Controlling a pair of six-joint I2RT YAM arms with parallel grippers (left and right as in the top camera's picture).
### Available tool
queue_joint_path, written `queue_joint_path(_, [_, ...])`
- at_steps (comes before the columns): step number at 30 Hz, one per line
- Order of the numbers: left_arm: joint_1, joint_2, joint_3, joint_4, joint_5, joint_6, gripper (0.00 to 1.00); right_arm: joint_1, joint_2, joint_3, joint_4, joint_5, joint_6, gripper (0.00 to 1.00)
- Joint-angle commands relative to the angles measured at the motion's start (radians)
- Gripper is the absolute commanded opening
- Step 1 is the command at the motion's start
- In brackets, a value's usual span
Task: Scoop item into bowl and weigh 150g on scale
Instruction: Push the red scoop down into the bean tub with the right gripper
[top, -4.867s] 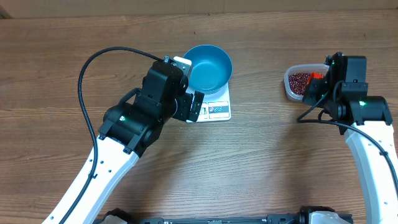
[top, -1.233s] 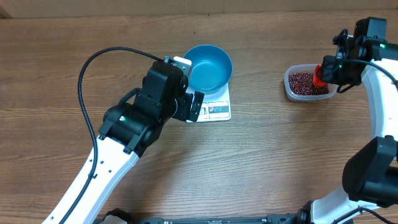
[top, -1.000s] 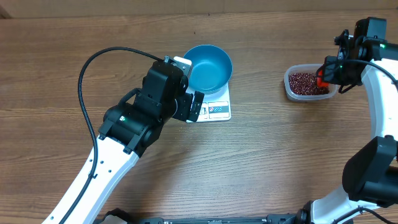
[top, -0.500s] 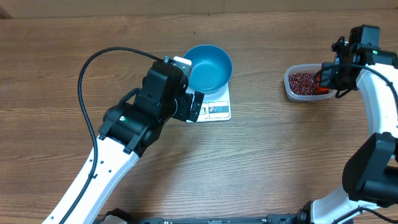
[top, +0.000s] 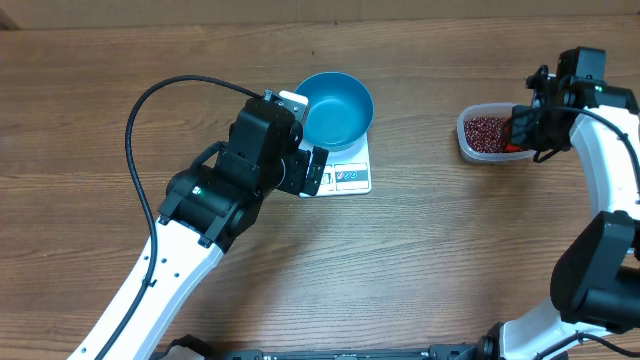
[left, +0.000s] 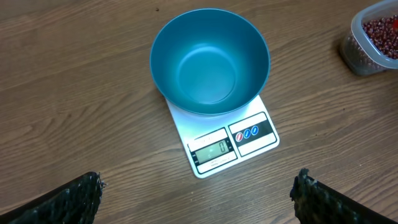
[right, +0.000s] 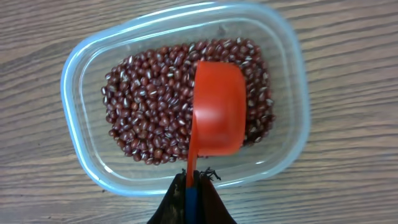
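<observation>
Right hand (right: 193, 190) pinched scoop (right: 217, 106) by its handle, over beans (right: 146, 118) in tub (right: 74, 81) | left hand (left: 198, 196) spread, bowl (left: 208, 68) on scale (left: 249, 134) ahead

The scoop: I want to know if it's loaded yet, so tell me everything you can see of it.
The scoop is smooth orange-red plastic, a rounded cup on a narrow straight handle. The shut right gripper pinches the handle's end. The cup sits off-centre over the beans in the clear tub. No beans show on the face turned to the camera. Whether that face is the hollow or the back, and whether it touches the beans, I cannot tell.
</observation>
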Motion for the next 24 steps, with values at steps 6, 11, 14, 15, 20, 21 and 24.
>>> queue_joint_path(6, [0.002,-0.014,0.021,0.001,0.008,0.018,1.00,-0.002,0.003,-0.062,0.020,-0.102,0.002,0.04])
queue_joint_path(11, [0.002,-0.014,0.021,0.001,0.008,0.018,1.00,-0.002,0.003,-0.062,0.013,-0.142,0.002,0.04])
queue_joint_path(14, [0.002,-0.014,0.021,0.001,0.008,0.018,1.00,-0.002,0.004,-0.062,0.014,-0.158,0.002,0.04])
queue_joint_path(15, [0.002,-0.014,0.021,0.001,0.008,0.018,0.99,-0.002,0.006,-0.062,0.014,-0.161,0.002,0.04])
queue_joint_path(20, [0.002,-0.014,0.021,0.001,0.008,0.018,0.99,-0.001,0.010,-0.062,0.016,-0.161,0.002,0.04])
queue_joint_path(21, [0.002,-0.014,0.021,0.001,0.008,0.018,0.99,-0.002,0.010,-0.062,0.017,-0.161,0.002,0.04])
queue_joint_path(24, [0.002,-0.014,0.021,0.001,0.008,0.018,1.00,-0.002,0.010,-0.062,0.018,-0.161,0.002,0.04])
